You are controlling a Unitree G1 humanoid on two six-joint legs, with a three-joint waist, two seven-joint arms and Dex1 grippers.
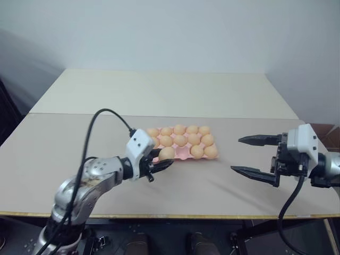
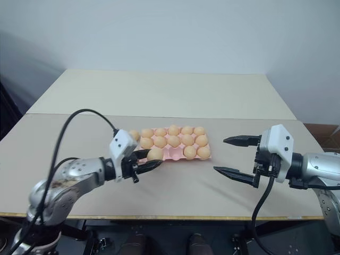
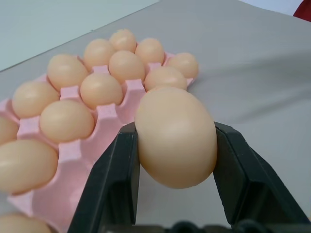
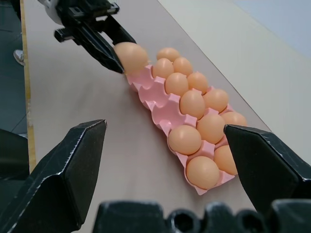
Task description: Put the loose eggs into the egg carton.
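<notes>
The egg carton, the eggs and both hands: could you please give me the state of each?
Egg carton: flat on the table, mostly filled, some near-row cups empty.
Held egg: clamped in the left hand, at the carton's near edge.
Left hand: shut on the egg.
Right hand: open, empty, beside the carton.

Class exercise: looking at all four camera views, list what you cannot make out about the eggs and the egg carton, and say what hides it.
- Egg carton: its near left corner, head views, hidden by the left gripper and its held egg.
- Carton's near end: left wrist view, cut off by the edge.
- Held egg's sides: left wrist view, covered by the fingers.
</notes>
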